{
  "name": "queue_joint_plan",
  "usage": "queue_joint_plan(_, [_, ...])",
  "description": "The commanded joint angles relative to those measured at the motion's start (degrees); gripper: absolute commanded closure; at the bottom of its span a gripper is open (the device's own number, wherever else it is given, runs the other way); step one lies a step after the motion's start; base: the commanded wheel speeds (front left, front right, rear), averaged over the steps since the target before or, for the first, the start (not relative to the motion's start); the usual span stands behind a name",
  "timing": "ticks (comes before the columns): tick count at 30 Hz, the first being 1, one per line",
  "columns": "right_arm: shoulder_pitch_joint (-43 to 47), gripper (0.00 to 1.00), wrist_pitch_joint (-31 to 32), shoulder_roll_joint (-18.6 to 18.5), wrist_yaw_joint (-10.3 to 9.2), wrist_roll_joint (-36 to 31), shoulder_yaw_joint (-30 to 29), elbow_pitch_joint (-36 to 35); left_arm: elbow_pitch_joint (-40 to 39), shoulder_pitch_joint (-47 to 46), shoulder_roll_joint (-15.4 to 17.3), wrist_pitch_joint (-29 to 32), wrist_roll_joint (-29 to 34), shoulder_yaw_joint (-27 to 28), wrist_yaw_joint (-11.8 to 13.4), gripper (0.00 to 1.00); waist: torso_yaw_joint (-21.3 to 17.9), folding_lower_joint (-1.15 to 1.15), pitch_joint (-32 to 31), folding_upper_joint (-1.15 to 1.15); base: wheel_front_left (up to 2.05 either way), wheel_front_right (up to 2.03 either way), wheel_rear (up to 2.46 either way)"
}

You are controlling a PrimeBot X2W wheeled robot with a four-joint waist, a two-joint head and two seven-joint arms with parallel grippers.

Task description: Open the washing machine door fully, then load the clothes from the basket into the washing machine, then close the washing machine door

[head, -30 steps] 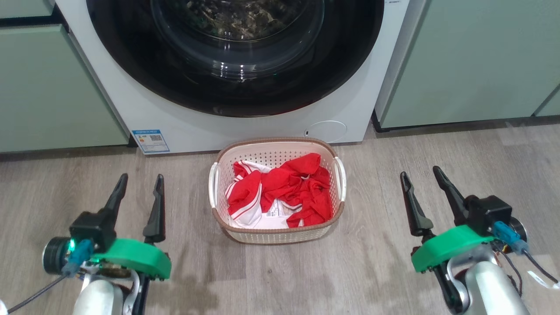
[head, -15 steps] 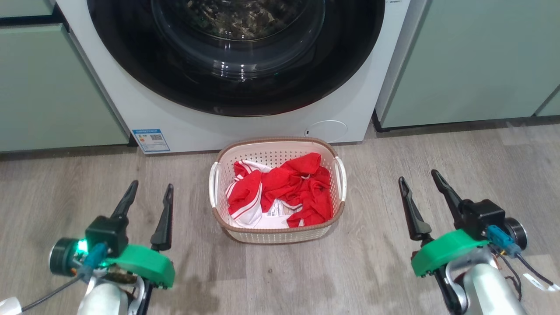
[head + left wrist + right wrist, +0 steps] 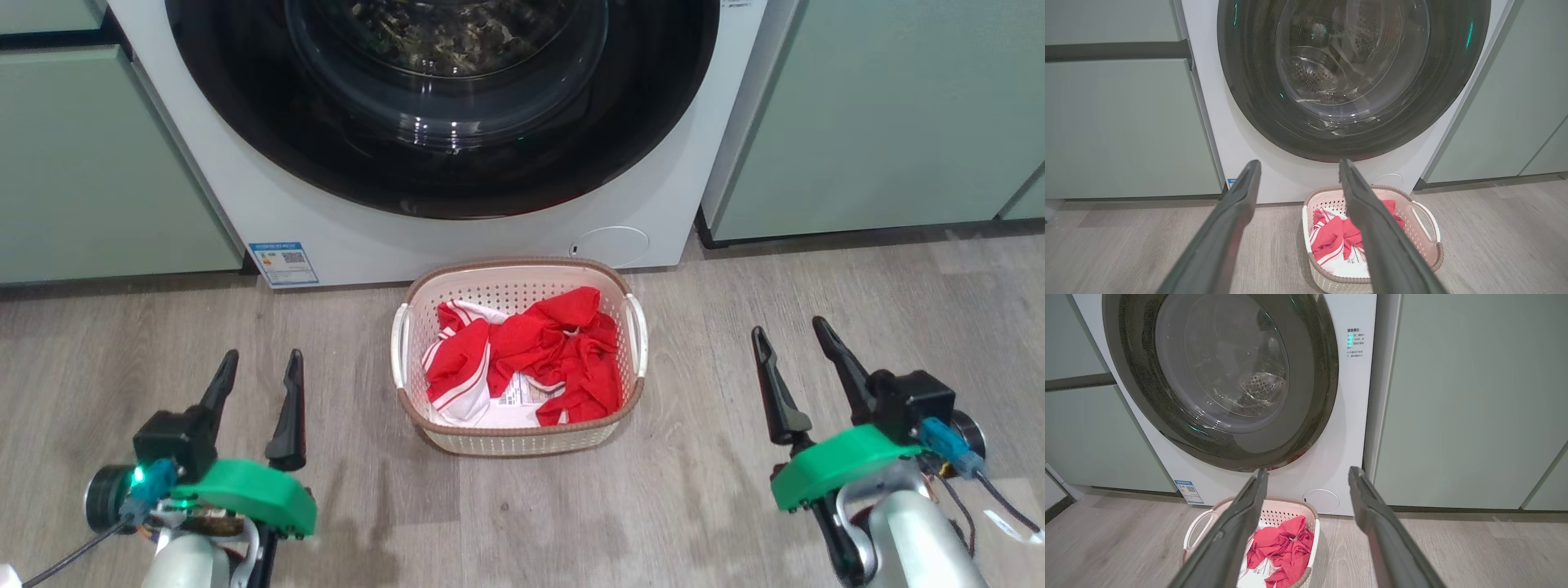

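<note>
Where the head view looks down, the smooth white washing machine (image 3: 237,204) stands at the far edge of the grey wood-grain floor (image 3: 735,506), between matte pale green cabinets (image 3: 82,163). The washing machine door (image 3: 653,82), a glossy black ring around a domed clear window, lies flush with the front. Just before it, below a round cap (image 3: 611,245), sits the basket (image 3: 506,294): cream perforated plastic, rounded corners, brown rim, white side handles. The clothes (image 3: 555,343), crumpled red fabric with white striped panels, lie inside. The left gripper (image 3: 263,357) and right gripper (image 3: 789,327) hang open and empty, either side of the basket and well apart from it.

In the left wrist view, long dark tapering fingers (image 3: 1237,212) spread wide below the door; a perforated steel drum (image 3: 1310,77) shows through the glass.

In the right wrist view, the fingers (image 3: 1237,522) spread likewise, and the basket shows between them.
</note>
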Motion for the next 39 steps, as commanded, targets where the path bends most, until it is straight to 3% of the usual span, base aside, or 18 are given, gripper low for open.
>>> queue_joint_plan(1, [-3.04,0.0,-0.38,0.09,-0.01,0.39,1.55,-1.99,-1.63,-2.67,0.46,-0.72,-0.23,2.1,-0.2,0.0,-0.01,0.0,-0.02,0.0,0.0,0.0,0.0])
queue_joint_plan(39, [-1.98,0.0,1.67,0.09,-0.01,0.59,1.65,-5.62,-1.67,-2.89,-0.66,-0.72,0.5,4.4,-0.44,0.0,-0.02,0.0,0.29,0.0,0.0,0.0,0.0])
